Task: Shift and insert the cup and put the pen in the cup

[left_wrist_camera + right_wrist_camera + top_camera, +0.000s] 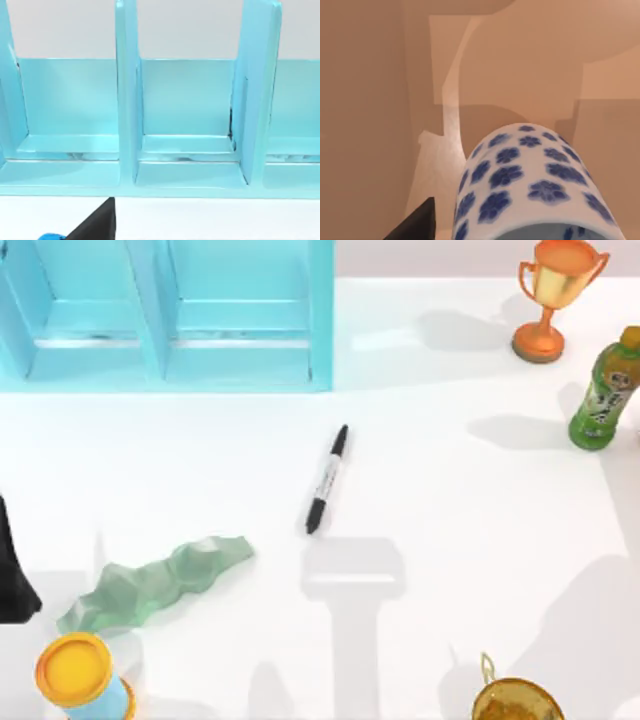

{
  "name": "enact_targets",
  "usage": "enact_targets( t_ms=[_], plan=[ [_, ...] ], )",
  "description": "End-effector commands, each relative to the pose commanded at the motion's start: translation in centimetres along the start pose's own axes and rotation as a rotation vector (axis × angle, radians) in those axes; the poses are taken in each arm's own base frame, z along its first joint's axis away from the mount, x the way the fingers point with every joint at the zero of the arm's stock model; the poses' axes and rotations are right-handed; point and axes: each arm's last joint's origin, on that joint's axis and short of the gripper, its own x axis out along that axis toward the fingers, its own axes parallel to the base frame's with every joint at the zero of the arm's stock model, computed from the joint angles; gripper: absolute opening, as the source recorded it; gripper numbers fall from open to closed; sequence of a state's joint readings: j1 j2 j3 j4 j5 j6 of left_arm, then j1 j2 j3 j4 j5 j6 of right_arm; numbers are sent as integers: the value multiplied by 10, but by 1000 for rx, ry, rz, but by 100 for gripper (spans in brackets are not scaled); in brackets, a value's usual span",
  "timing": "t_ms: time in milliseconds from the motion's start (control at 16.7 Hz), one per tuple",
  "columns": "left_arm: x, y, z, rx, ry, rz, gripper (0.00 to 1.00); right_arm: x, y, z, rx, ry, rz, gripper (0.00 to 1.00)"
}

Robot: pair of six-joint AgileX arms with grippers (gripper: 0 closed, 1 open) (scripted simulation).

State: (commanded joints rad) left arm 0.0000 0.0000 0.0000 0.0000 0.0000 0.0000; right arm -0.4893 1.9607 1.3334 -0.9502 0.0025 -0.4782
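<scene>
The cup [540,185], white with blue flowers, is close before my right wrist camera against a tan background off the table. My right gripper [485,235] is open by it near its mouth. The pen [327,480], slim and black with a white band, lies flat on the white table near the middle, just in front of the blue rack's right end. My left arm [12,575] sits at the table's left edge. Its gripper [97,225] faces the rack's compartments [187,145].
A light blue rack with open compartments [170,315] fills the back left. An orange-gold trophy [555,295] and a green bottle [605,390] stand back right. A mint-green jagged slab [155,585], a blue cylinder with a yellow top [80,675] and a gold object [515,702] sit along the front.
</scene>
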Motion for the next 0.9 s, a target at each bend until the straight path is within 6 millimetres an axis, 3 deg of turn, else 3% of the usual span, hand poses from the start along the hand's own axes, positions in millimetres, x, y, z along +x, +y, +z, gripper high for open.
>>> enact_targets(
  t_ms=[240,900],
  plan=[
    [0,0,0,0,0,0,100,0,0,0,0,0,0,100],
    [0,0,0,0,0,0,100,0,0,0,0,0,0,17]
  ],
)
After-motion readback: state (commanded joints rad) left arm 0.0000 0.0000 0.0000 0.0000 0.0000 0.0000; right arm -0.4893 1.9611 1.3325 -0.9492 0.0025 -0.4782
